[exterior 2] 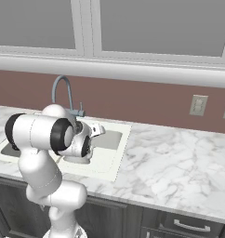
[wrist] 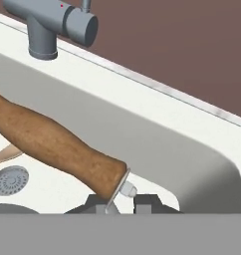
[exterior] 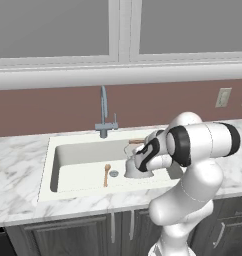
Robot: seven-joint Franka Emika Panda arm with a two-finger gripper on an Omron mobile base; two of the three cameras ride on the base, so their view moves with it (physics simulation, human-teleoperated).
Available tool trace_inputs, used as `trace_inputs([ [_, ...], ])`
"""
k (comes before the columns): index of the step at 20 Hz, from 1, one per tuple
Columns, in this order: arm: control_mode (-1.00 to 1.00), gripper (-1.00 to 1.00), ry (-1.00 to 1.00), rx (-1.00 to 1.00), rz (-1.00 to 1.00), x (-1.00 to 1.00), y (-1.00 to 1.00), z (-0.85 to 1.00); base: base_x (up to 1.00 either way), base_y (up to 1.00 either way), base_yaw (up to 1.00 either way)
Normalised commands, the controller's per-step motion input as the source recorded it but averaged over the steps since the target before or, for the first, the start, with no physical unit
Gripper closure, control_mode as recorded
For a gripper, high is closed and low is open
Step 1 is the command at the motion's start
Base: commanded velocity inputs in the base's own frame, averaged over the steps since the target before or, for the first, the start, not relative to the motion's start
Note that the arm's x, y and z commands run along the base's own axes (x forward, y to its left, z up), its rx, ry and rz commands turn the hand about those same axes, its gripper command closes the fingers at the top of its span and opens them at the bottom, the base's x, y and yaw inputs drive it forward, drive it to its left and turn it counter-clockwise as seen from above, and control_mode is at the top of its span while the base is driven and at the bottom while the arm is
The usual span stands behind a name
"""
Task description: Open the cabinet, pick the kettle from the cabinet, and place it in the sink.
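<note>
The white arm [exterior: 193,165] bends low over the front edge of the marble counter [exterior 2: 179,162], its hand reaching down into the sink [exterior: 58,150]. Seen from the hand, the gripper [wrist: 123,203] has its dark fingertips [wrist: 147,203] parted, with a gap between them, at the thin wire end of the kettle's handle, just below the brown wooden bar [wrist: 53,144] that slants across above them. The kettle [exterior: 134,167] sits low inside the basin toward its right side, its silver body partly hidden behind the wrist, the arched handle rising above it. A wooden spoon [exterior: 107,175] lies on the sink floor to the kettle's left, beside the round drain [exterior: 113,173]. Behind the basin the slim gooseneck faucet [exterior: 104,112] stands at the back rim, against a reddish-brown wall [exterior 2: 147,100] with pale outlets [exterior 2: 198,105] to the right. Above, a window ledge [exterior: 118,75] and grey panes span the top of the scene.
</note>
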Motion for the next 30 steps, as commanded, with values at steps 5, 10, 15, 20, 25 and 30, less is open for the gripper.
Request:
trace_inputs([
  [5,-1.0,1.0,-0.05,0.01,0.0,0.0,-0.02,0.0,0.0,0.0,0.0],
  [10,-1.0,1.0,-0.13,0.01,0.0,0.0,-0.01,0.0,0.0,0.0,0.0],
  [15,-1.0,1.0,-0.14,0.01,0.0,0.0,0.0,0.03,0.0,0.0,0.0],
  [20,-1.0,1.0,-0.1,0.0,0.0,0.0,0.0,0.0,0.0,0.0,0.0],
  [25,-1.0,1.0,-0.02,0.0,-0.02,0.0,-0.02,0.01,0.0,0.0,0.0],
  [30,-1.0,1.0,0.0,0.0,-0.04,0.0,-0.01,0.04,0.0,0.0,0.0],
])
